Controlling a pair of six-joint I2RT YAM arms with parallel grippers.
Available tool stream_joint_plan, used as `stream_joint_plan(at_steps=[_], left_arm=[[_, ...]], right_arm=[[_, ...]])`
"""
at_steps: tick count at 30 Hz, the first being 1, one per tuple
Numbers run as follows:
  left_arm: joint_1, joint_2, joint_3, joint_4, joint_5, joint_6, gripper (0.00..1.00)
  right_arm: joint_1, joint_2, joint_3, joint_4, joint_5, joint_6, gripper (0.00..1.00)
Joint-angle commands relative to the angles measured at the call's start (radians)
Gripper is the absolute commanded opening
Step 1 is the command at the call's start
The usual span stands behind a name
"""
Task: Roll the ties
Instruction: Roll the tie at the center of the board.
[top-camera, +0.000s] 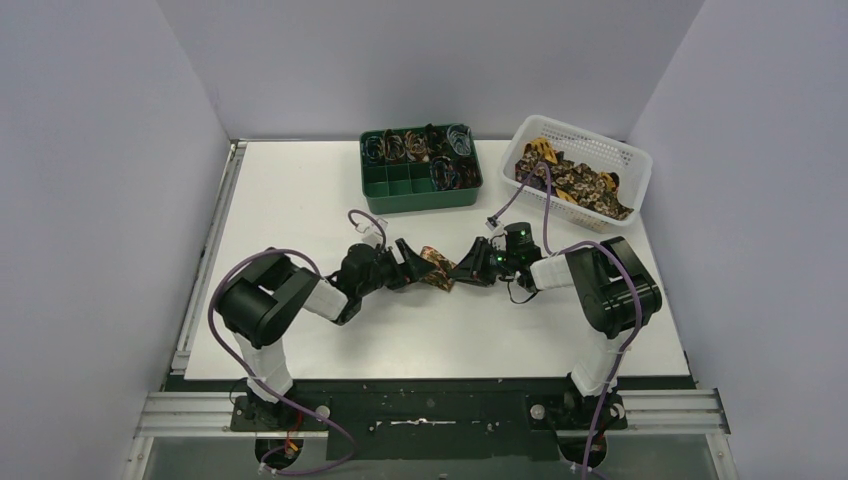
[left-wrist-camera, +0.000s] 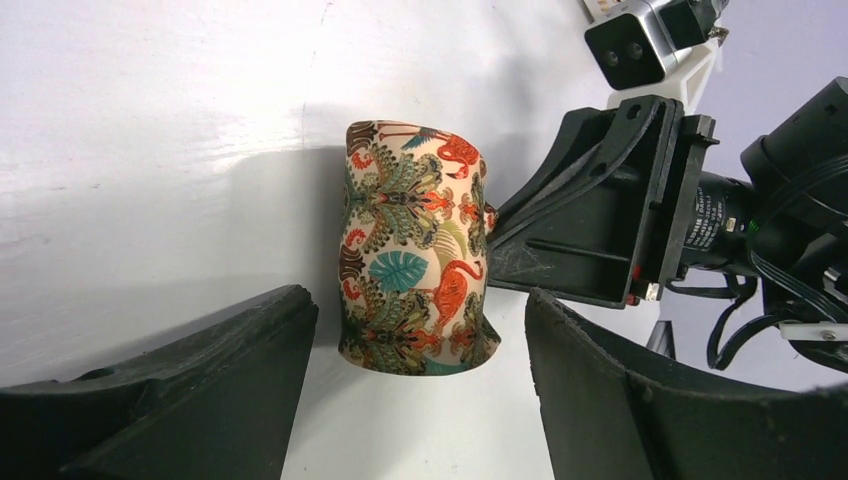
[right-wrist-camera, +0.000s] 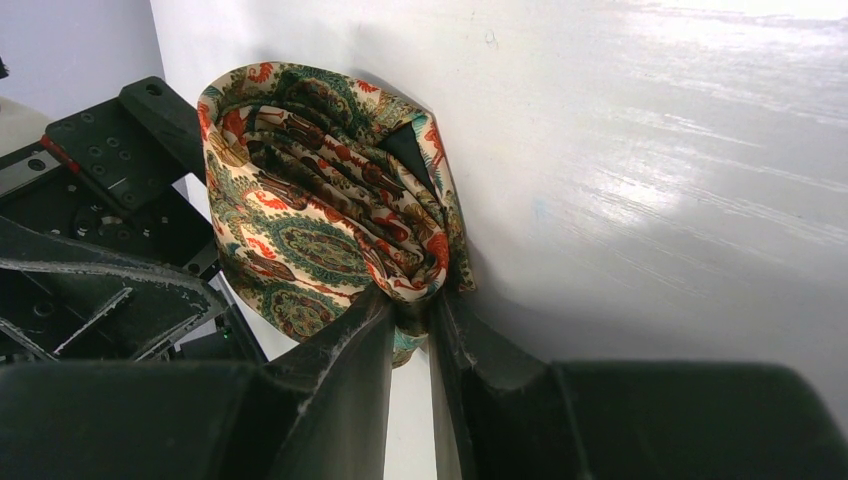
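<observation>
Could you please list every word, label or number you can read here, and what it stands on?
No text is readable.
White print on the black cylindrical housing: too small and blurred to read.
The rolled tie carries only pattern, no lettering.

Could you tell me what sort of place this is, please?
Probably a robotics lab test cell: bare walls around a white table, left arm and right arm bolted at its edge, green tray, white basket.

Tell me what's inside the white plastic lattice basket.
A heap of loose brown, gold and black printed fabric ties fills the white basket; its floor beneath them is covered.
</observation>
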Motion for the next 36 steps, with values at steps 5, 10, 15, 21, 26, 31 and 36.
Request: stream_joint_plan(at_steps=[5,10,15,21,26,31,36], left_arm=[[-0.019,0.079,0.045,-0.017,0.021,0.054,0.75],[-0.045,0.108,0.041,0.033,0.053,0.031,0.72],[-0.044,0.108,0.02,0.073,0.089,0.007,0.67],[-0.047,0.115,0.011,0.091,0.088,-0.008,0.59],[-0.047,0.141,0.007,0.132,0.091,-0.029,0.5],[-0.046,0.144,0.009,0.146,0.093,-0.035,0.38],[-0.033,0.115,-0.008,0.131,0.099,-0.013,0.26]], right_arm=[[-0.003,0.026,-0.023,-0.09,0.107,-0.056,0.19],[-0.005,0.029,-0.023,-0.09,0.104,-0.054,0.19],[-0.008,0.032,-0.021,-0.089,0.106,-0.052,0.19],[-0.008,0.036,-0.02,-0.094,0.109,-0.05,0.19],[-0.008,0.034,-0.023,-0.093,0.106,-0.052,0.2],[-0.01,0.017,-0.022,-0.084,0.085,-0.06,0.25],[-0.039,-0.04,-0.015,-0.076,0.051,-0.08,0.37]])
